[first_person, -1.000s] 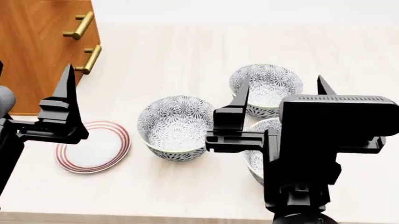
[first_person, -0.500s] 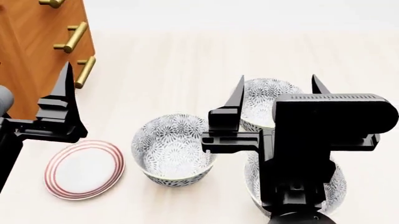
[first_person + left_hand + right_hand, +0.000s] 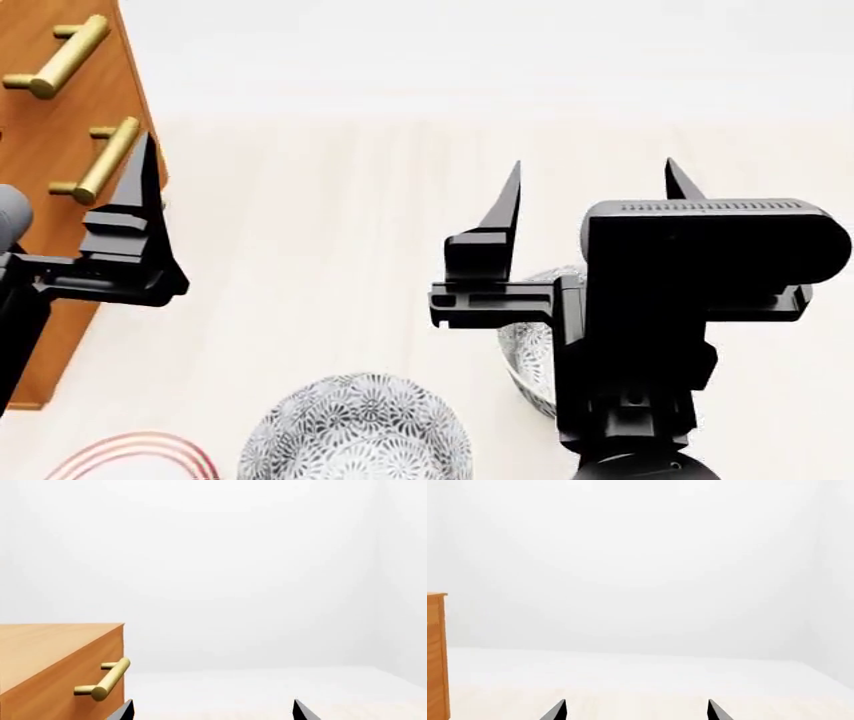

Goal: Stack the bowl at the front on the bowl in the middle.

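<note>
View tilted up since earlier: patterned bowl (image 3: 358, 430), plate (image 3: 134, 455) slid to bottom edge; right gripper (image 3: 591, 205), left gripper (image 3: 212, 711) spread wide, empty

The pale wooden table (image 3: 334, 220) under my hands carries two patterned bowls (image 3: 358, 432); a red-ringed plate (image 3: 134, 458), apparently, sits below my left gripper (image 3: 134, 215).

No text, label, brand, number or sign could be read in any view; the bowls (image 3: 358, 430) carried only a floral pattern, not letters.
</note>
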Robot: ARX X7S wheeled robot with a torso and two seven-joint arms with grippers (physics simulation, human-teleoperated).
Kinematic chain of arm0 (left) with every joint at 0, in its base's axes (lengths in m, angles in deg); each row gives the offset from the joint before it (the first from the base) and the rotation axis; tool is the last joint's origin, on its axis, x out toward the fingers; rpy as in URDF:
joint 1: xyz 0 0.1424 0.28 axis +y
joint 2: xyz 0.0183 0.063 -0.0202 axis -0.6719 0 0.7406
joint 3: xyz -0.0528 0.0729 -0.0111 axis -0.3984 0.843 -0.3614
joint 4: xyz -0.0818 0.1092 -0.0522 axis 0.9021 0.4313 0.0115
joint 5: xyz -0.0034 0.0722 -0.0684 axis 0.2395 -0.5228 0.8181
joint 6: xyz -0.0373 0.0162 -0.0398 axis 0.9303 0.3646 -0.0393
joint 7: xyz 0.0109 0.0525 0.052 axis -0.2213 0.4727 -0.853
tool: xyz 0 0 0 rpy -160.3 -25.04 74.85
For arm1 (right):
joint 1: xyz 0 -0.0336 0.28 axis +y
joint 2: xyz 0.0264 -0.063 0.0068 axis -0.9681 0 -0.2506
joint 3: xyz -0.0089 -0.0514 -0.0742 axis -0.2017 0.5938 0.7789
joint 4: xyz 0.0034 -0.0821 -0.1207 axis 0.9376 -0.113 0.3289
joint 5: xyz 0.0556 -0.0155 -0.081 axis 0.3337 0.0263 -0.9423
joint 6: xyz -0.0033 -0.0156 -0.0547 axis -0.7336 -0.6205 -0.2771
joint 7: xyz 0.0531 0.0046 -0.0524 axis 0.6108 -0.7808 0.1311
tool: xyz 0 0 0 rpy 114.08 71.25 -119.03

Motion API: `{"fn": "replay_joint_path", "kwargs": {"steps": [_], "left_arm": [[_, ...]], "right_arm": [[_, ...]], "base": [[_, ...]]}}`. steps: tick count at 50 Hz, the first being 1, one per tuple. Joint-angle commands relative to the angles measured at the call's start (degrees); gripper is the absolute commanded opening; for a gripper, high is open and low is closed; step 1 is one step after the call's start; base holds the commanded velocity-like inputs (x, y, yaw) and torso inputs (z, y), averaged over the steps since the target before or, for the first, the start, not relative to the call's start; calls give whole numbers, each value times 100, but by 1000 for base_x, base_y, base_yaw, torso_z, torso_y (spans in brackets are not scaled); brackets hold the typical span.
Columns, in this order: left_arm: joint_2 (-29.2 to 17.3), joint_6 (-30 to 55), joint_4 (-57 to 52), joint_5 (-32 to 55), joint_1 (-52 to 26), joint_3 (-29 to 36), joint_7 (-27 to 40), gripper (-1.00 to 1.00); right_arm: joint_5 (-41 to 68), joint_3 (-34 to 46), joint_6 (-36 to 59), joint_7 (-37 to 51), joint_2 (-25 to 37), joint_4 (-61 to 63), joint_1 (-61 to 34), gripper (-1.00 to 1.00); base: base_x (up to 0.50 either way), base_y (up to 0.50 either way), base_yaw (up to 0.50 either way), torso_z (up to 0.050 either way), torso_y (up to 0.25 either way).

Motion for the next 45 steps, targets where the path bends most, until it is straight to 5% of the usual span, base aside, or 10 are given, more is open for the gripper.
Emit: {"fn": "replay_joint_path", "kwargs": {"steps": [1,23,29,33,36,45], "left_arm": [[-25,-46,29,26,5,36,28,100],[-45,-62,112,109,-56,74,107,100],[-59,-22,99,153,-76,54,135,100],[-66,8,81,182,-93,61,154,100],[-76,45,72,214,-149,51,165,100],[-123,56,70,273,-209,26,173,100]], "right_arm": [[35,-8,-12,55,16,-32,1,100],[28,-54,857,445,-12,216,-565,100],[672,-1260,3139,376,-475,548,-1934,100],[3206,-1721,3146,2261,154,-447,-2373,100],[4100,-1857,3136,2943,369,-1123,-2618,100],[4194,-1237,2826,2893,806,-2839,-3229,100]], "base": [[500,0,0,0,0],[45,0,0,0,0],[0,0,0,0,2],[0,0,0,0,0],[0,0,0,0,0],[0,0,0,0,0]]}}
